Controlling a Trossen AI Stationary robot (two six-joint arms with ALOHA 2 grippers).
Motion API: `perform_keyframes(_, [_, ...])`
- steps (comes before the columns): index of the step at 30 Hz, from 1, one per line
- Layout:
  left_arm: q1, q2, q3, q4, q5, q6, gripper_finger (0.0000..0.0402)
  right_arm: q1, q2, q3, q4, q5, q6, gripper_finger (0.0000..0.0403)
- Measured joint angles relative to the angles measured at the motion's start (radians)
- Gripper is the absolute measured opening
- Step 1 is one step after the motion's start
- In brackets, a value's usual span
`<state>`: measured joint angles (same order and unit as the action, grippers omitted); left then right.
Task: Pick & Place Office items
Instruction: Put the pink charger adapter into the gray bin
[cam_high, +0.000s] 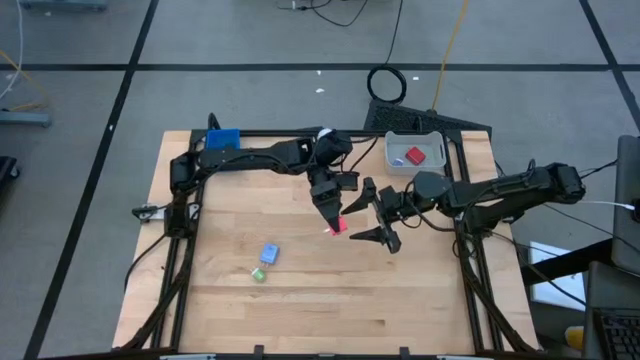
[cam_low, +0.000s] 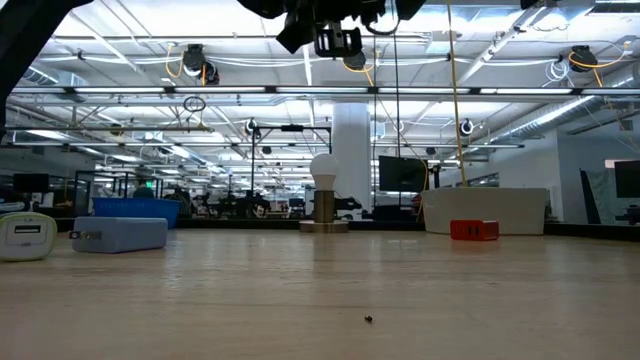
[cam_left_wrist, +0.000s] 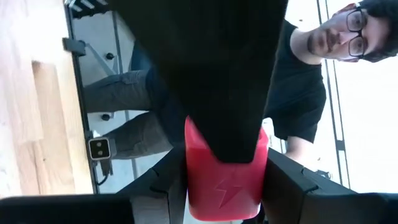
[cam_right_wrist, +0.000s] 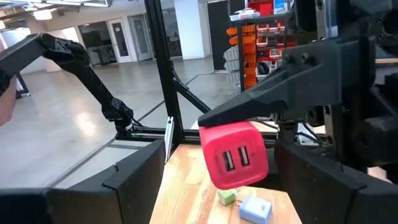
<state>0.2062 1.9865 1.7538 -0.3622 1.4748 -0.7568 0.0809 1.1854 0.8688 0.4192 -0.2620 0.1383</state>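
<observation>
Red charger block (cam_left_wrist: 224, 180) sits clamped inside left pincer (cam_high: 334, 222).

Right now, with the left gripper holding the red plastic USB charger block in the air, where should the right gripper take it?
Probably the red charger block's free end with the two USB ports, across its flat side faces, coming straight at the port face. The left gripper clamps the opposite end, and the right gripper faces the ports, open.
</observation>
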Motion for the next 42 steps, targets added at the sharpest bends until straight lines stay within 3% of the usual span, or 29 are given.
perform_keyframes(21, [0.001, -0.001, 0.000, 0.051, -0.018, -0.024, 0.0152, 0.046, 0.055, 0.000, 0.093, 0.059, 0.037, 0.0288])
perform_keyframes(26, [0.004, -0.001, 0.000, 0.052, -0.057, -0.024, 0.0152, 0.045, 0.055, 0.000, 0.085, 0.064, 0.040, 0.0254])
perform_keyframes(34, [0.002, -0.001, 0.000, 0.091, -0.062, -0.061, 0.0152, 0.045, 0.053, 0.000, 0.088, 0.065, 0.048, 0.0160])
perform_keyframes(39, [0.002, -0.001, 0.000, 0.129, -0.061, -0.112, 0.0152, 0.045, 0.052, 0.000, 0.092, 0.061, 0.051, 0.0159])
perform_keyframes(42, [0.002, -0.001, 0.000, 0.129, -0.062, -0.132, 0.0172, 0.045, 0.052, 0.001, 0.090, 0.060, 0.057, 0.0159])
